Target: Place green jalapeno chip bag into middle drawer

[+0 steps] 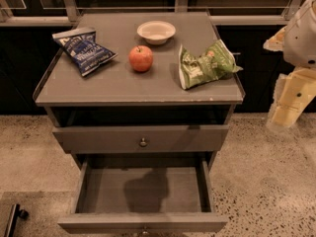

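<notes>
So your gripper (285, 107) is hanging off the right side of the desk (118, 85), out over the speckled floor (266, 181) and not touching anything. Honestly you can't tell from this angle whether it's open or closed, it just reads as pale blocky shapes at the edge of the shot.

The closest thing to it is the green jalapeno chip bag (205, 63), a bit to the left of the gripper and higher in the view. It's lying crumpled on the desk top near the right edge, clearly apart from the gripper. Further left of that you've got a red apple (141, 58) around the middle of the top, with a small white bowl (156, 32) just behind it. The dark blue chip bag (85, 49) is farthest out, at the far left corner.

Down and to the left of the gripper, the middle drawer (98, 194) is pulled well out, its grey floor bare apart from a shadow. Above it, the upper drawer (98, 138) shows just its front panel and round knob (143, 142).
</notes>
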Action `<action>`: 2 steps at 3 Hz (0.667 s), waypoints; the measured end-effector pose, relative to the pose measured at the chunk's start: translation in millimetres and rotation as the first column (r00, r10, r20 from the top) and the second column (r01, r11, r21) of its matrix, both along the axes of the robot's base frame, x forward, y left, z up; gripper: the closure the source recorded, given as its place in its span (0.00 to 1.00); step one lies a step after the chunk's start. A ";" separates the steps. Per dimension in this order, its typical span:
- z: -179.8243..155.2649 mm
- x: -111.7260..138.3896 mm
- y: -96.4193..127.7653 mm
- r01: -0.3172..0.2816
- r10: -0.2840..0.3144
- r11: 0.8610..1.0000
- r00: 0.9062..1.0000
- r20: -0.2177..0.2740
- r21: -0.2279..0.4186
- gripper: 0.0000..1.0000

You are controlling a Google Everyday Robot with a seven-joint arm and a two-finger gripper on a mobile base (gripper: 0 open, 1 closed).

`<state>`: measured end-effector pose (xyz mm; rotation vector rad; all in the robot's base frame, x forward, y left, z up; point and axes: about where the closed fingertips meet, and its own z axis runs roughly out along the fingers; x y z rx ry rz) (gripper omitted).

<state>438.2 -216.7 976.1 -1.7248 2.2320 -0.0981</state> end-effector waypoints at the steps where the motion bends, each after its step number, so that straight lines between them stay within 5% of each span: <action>1: 0.4 11.7 -0.9 -0.013 0.012 1.000 1.000 0.015 0.012 0.00; 2: -5.2 42.6 -6.7 -0.032 0.029 0.997 0.999 0.040 0.064 0.00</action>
